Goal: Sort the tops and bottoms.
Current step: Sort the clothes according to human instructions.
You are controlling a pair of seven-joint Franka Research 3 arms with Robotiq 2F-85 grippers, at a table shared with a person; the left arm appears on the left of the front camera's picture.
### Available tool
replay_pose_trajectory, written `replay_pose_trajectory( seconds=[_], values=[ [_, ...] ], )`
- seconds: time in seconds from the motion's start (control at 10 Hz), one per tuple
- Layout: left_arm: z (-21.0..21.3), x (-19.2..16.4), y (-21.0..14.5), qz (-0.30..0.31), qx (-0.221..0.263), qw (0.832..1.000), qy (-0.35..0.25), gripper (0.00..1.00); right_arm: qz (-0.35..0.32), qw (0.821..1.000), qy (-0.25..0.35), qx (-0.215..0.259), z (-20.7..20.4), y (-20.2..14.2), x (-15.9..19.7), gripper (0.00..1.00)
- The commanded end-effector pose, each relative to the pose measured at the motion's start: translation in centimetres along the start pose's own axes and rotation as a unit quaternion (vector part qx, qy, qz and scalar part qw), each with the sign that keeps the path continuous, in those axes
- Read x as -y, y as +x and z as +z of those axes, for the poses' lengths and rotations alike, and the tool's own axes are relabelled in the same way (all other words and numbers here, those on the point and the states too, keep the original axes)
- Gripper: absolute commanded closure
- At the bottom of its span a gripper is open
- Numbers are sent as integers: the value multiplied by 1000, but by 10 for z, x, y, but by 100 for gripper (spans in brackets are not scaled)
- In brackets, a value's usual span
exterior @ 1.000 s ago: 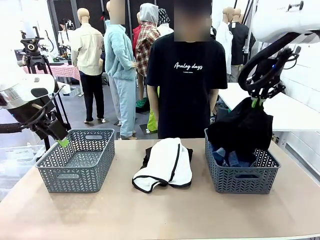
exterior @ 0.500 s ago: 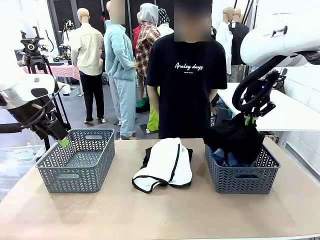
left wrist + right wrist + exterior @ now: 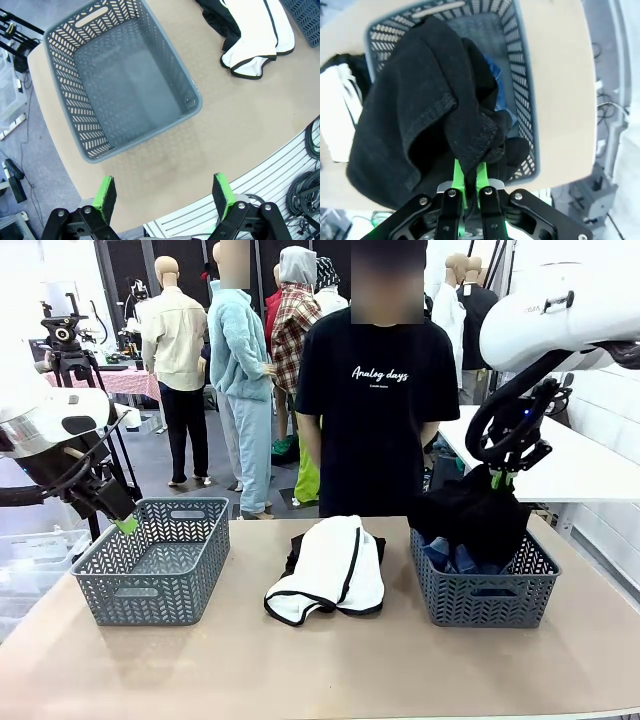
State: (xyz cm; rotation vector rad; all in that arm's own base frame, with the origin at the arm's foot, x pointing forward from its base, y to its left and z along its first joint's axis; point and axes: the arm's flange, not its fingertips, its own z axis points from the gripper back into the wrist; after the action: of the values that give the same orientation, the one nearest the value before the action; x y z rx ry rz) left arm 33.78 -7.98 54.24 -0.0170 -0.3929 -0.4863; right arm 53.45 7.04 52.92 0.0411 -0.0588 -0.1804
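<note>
though vague in front, right claw (image 3: 469, 167) clenched on black piece (image 3: 415, 100); left claw (image 3: 163, 180) released

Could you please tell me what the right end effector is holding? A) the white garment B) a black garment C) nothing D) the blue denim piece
B: the right end effector is shut on a black garment hanging over the right basket.

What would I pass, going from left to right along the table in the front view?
Grey plastic lattice basket → white soft garment with black edging → second grey plastic lattice basket, holding a blue denim piece, with a black garment hanging into it.
</note>
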Motion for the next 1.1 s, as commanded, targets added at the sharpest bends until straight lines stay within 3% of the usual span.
replay_pose_trajectory(
  seconds=[0.0, 0.4, 1.0],
  values=[
    [0, -1, -1, 0, -2, 1000, -3, 0, 48, 999, 22, -11, -33, 23, 3, 100],
    [0, -1, -1, 0, -2, 1000, -3, 0, 82, 995, 58, -12, -74, 38, -7, 100],
    [0, -1, -1, 0, -2, 1000, -3, 0, 80, 992, 64, -70, -113, 45, -14, 100]
  ],
)
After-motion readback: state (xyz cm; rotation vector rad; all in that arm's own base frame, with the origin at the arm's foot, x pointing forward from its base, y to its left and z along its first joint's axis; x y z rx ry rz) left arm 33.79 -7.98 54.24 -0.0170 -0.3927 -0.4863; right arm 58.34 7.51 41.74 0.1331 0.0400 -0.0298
